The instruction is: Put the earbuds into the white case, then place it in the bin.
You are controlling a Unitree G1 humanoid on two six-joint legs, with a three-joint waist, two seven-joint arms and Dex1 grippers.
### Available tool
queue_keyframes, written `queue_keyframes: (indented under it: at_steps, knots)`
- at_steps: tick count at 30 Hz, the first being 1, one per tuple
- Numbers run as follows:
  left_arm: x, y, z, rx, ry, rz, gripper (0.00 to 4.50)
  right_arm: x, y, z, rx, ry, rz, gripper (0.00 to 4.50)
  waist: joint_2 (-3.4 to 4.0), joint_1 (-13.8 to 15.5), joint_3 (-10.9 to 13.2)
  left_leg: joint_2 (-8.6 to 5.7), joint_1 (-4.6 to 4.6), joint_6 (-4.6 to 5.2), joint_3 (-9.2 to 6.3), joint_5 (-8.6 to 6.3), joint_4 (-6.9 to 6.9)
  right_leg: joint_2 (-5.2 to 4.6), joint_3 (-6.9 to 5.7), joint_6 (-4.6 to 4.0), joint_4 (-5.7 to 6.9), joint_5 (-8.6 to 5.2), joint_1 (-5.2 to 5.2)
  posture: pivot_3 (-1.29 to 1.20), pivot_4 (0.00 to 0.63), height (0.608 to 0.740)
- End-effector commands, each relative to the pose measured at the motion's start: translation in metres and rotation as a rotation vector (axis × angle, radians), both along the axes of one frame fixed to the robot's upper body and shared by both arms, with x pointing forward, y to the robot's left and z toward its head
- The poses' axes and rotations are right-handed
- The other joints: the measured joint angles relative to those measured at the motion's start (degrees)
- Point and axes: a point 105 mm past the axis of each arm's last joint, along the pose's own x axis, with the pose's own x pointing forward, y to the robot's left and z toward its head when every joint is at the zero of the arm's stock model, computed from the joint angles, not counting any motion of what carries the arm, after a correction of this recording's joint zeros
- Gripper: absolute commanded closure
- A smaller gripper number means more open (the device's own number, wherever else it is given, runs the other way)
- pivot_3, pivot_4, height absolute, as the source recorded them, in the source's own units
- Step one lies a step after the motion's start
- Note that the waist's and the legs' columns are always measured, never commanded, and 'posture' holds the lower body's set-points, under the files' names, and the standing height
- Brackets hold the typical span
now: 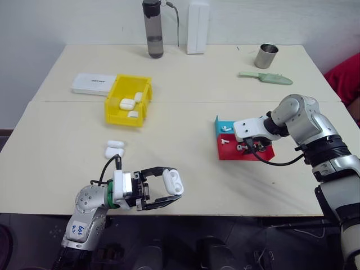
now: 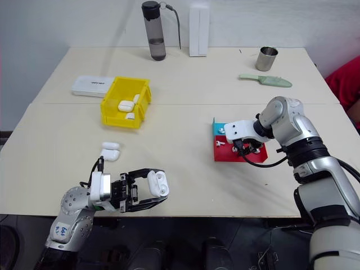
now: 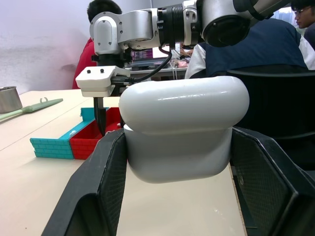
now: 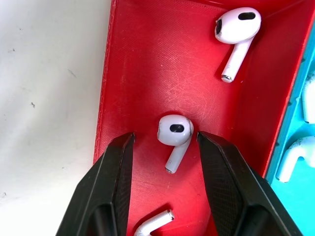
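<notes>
Two black fingers of the left gripper [image 1: 169,188] are clamped on a white case [image 1: 174,181], its lid ajar, at the near edge of the table [image 1: 185,180]. Beyond it, nearer the yellow bin [image 1: 128,100], one more case lies on the table. To the right of the bin sits a red and blue tray [image 1: 225,152], where the right gripper [image 4: 165,147] points down into the red half; its jaws stand apart on either side of one earbud [image 4: 173,138], one finger touching it, not yet closed on it. Another earbud [image 4: 236,32] lies further along the red half. The bin holds more cases [image 1: 127,104]. Beside the bin lies a flat white box [image 1: 93,84].
</notes>
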Motion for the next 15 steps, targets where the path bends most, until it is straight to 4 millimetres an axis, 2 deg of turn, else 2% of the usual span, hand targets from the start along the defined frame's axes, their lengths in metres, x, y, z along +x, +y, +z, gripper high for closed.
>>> queue_keyframes:
  at_steps: [1,7,10,13,15]
  knots:
    - [-0.0036,-0.0007,0.0078,-0.007,-0.046,-0.009,1.69,0.0,0.0044,0.0085,0.03,-0.01,0.004,2.51,0.0,0.0,0.0,0.0,0.0,0.0,0.0,0.0,0.0,0.0,0.0,0.0,0.0,0.0,0.0,0.0,0.15,0.74]
    - [-0.0036,-0.0012,0.0077,-0.008,-0.046,-0.01,1.69,0.0009,0.002,0.0067,0.033,-0.01,-0.016,2.51,0.0,0.0,0.0,0.0,0.0,0.0,0.0,0.0,0.0,0.0,0.0,0.0,0.0,0.0,0.0,0.0,0.15,0.74]
    - [-0.0039,-0.0015,0.0076,-0.007,-0.045,-0.011,1.69,0.0007,-0.0008,0.0054,0.027,-0.007,-0.024,3.14,0.0,0.0,0.0,0.0,0.0,0.0,0.0,0.0,0.0,0.0,0.0,0.0,0.0,0.0,0.0,0.0,0.15,0.74]
    - [-0.0038,-0.0015,0.0076,-0.006,-0.045,-0.011,1.69,0.0005,-0.0008,0.0046,0.032,-0.005,-0.029,4.06,0.0,0.0,0.0,0.0,0.0,0.0,0.0,0.0,0.0,0.0,0.0,0.0,0.0,0.0,0.0,0.0,0.15,0.74]
    - [-0.0041,-0.0017,0.0075,-0.006,-0.045,-0.012,1.69,0.0002,-0.0006,0.0041,0.035,-0.003,-0.03,4.08,0.0,0.0,0.0,0.0,0.0,0.0,0.0,0.0,0.0,0.0,0.0,0.0,0.0,0.0,0.0,0.0,0.15,0.74]
